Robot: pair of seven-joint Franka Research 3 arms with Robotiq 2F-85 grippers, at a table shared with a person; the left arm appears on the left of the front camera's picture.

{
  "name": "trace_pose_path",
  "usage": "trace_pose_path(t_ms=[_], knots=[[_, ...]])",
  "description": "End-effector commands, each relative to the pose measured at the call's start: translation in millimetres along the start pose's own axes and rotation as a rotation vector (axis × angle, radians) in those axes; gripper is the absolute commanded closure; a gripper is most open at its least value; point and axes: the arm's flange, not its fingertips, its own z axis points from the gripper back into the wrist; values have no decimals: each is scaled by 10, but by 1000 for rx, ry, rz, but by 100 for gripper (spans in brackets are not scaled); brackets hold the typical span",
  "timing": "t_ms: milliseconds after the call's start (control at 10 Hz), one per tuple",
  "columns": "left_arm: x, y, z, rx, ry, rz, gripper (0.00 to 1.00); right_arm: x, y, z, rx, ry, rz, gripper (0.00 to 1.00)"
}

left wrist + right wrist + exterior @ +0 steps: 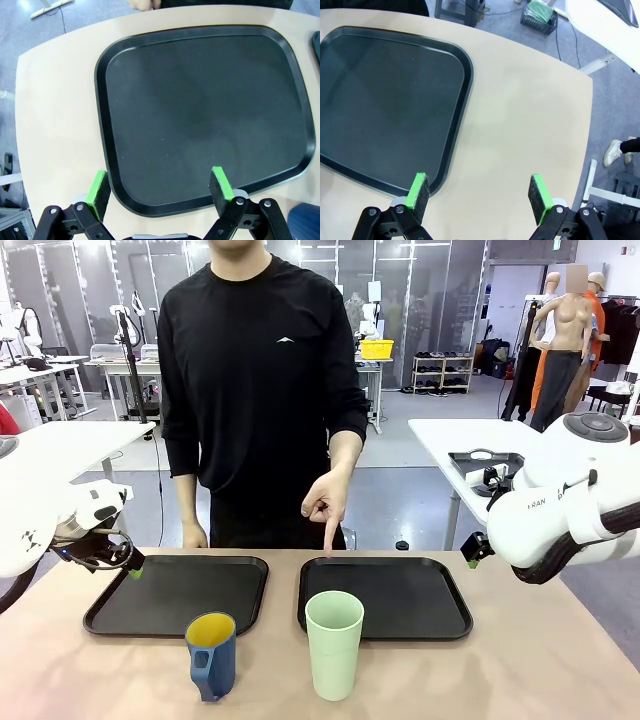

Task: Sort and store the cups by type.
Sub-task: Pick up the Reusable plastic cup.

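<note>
Now: tumbler [334, 644], mug [211, 654] upright, handle toward robot; left claw [160, 182], right claw [480, 186] spread, empty.

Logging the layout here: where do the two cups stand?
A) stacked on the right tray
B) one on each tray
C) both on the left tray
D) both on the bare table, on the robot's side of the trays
D: the blue mug and the mint-green tumbler stand on the table, in front of the left tray and the right tray.
</note>
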Motion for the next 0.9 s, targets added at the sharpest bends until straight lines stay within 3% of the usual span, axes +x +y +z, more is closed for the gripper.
trace_pose_path(t_ms=[0,200,500,800], knots=[[1,21,6,3,-1,-2,0,-1,-1,-6,0,0,0,0],[1,21,6,3,-1,-2,0,0,0,0,0,0,0,0],[1,21,6,3,-1,-2,0,-361,61,72,-71,27,93,0],[1,21,6,3,-1,-2,0,-702,42,250,-176,21,347,0]])
